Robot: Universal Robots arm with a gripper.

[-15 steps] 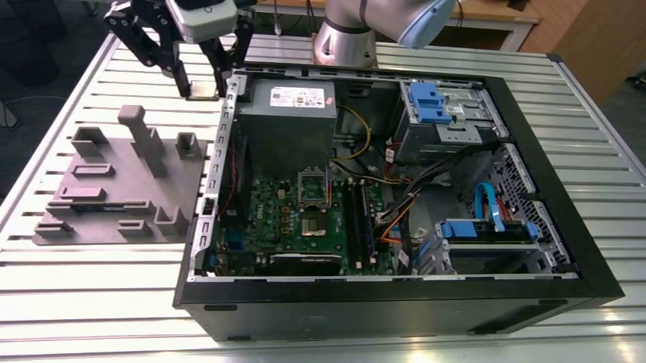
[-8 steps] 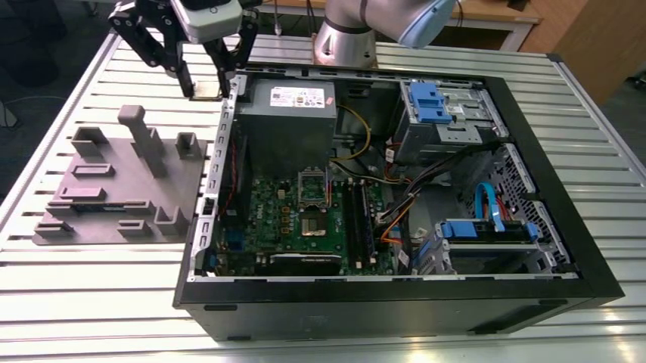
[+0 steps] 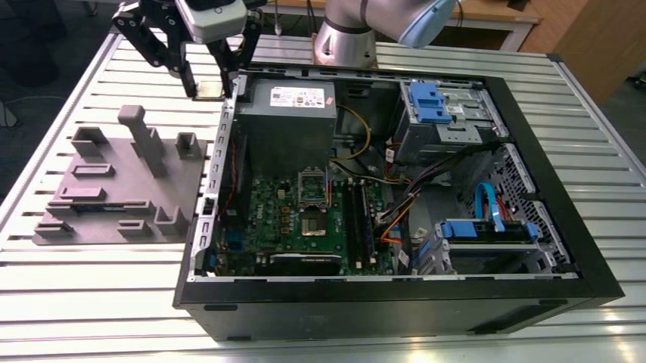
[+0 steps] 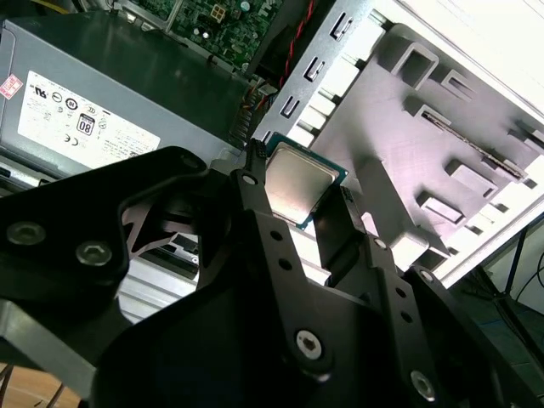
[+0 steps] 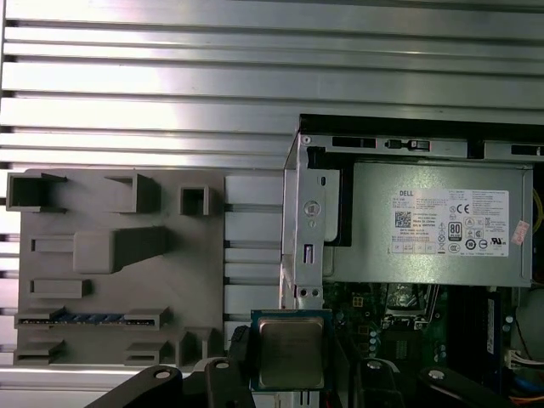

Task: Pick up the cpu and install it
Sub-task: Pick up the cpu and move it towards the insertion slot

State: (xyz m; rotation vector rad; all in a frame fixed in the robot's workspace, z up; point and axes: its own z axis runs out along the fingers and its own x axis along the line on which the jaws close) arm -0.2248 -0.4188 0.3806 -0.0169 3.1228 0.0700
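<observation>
One cpu [image 3: 209,90] hung pinched between the two black fingers of my tool [image 3: 210,85], its shiny silver top turned toward the cameras in both wrist views. I saw the fingers pressed against two opposite edges of the chip, so the tool was clamped on it and on nothing else. The chip was in the air over the side wall of the open computer case [image 3: 383,302] on the exterior view's left. It was just beside the grey power supply [image 3: 287,110] and apart from the grey fixture [image 3: 121,189] lying on the slatted surface [image 3: 101,302]. My arm [image 3: 349,34] rose at the far side of the surface. Its wrist reached toward the exterior view's left, with the tool pointing down. The motherboard socket [image 3: 313,187] lay well apart from the chip, deeper inside the case.
</observation>
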